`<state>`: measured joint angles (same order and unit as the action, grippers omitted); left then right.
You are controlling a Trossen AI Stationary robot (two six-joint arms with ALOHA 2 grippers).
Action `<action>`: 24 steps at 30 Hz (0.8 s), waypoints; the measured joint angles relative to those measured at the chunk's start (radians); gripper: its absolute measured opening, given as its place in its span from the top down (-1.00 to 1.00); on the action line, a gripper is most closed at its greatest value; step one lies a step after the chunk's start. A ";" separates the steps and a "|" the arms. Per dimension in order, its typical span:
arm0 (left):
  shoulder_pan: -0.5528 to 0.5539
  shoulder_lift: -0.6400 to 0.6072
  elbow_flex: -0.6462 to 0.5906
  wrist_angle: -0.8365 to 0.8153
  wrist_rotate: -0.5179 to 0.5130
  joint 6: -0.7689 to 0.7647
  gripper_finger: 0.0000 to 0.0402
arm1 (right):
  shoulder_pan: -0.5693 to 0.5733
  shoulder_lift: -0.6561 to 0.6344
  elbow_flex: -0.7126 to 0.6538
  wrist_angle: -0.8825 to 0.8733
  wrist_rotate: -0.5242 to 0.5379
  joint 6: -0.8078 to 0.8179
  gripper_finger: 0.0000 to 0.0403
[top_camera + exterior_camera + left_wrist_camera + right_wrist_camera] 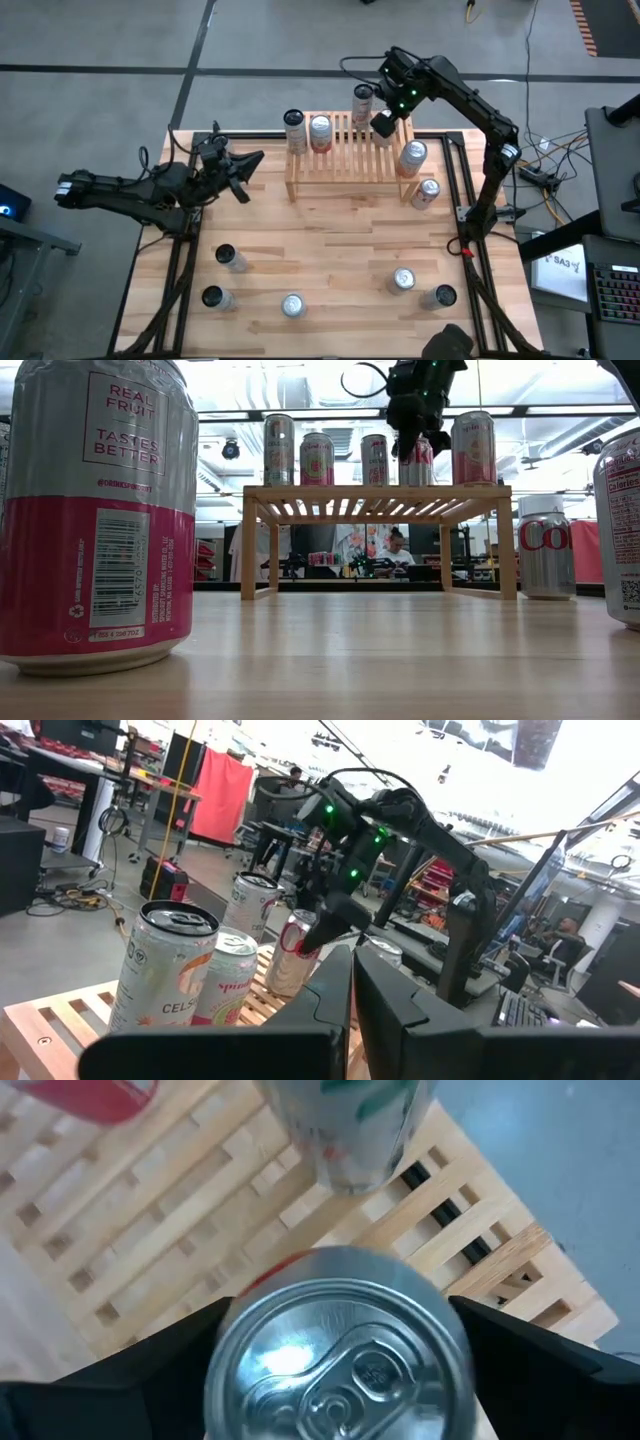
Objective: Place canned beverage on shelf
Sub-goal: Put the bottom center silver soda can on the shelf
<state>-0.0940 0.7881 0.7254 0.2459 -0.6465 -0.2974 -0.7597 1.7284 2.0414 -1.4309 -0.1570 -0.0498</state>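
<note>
1. High view: the right gripper (383, 122) hangs over the back right part of the small slatted shelf of light natural wood (345, 165), hiding the can beneath it. Four other cans stand on the shelf: a white can (294, 131), a pink-topped can (320, 133), a red-and-silver can (363, 104) and one at the right end. Placing looks nearly done. The left gripper (243, 168) waits, pinched together, left of the shelf. One can stands beside the shelf's right leg and six (230, 258) wait on the large wooden tabletop (330, 250), so plenty is left.

2. Low view: the gripper reaches down among the cans on the shelf top; its can is upright there.

3. Left wrist view: the right arm is at the shelf.

4. Right wrist view: the silver-lidded can (340, 1350) sits between spread fingers (545, 1365), upright on the slats; I judge it released. The red-and-silver can stands close behind, to be cleared on retreat.
</note>
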 joint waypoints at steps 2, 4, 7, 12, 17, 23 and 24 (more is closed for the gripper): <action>0.000 0.001 0.000 0.001 -0.008 0.000 1.00 | 0.000 0.000 0.022 -0.001 0.000 0.009 -0.73; 0.000 0.001 0.000 0.001 -0.023 0.000 1.00 | 0.000 0.000 0.051 -0.003 0.000 0.014 -0.72; 0.000 0.002 0.000 0.008 -0.034 0.000 1.00 | 0.000 -0.005 0.107 -0.014 0.001 0.014 -0.73; 0.000 0.017 0.000 0.051 -0.100 0.000 1.00 | 0.000 -0.028 0.202 -0.015 0.001 -0.043 -0.71; 0.000 0.061 0.000 0.143 -0.132 0.003 1.00 | -0.040 -0.063 0.227 0.000 0.005 -0.099 -0.56; 0.000 0.117 0.000 0.212 -0.133 0.001 1.00 | -0.119 -0.101 0.166 0.036 0.060 -0.062 -0.15; 0.000 0.123 0.000 0.219 -0.142 0.002 1.00 | -0.130 -0.108 0.144 0.047 0.058 -0.054 -0.06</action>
<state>-0.0940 0.9111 0.7254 0.4644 -0.7885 -0.2959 -0.8897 1.6200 2.1851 -1.3836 -0.0986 -0.1041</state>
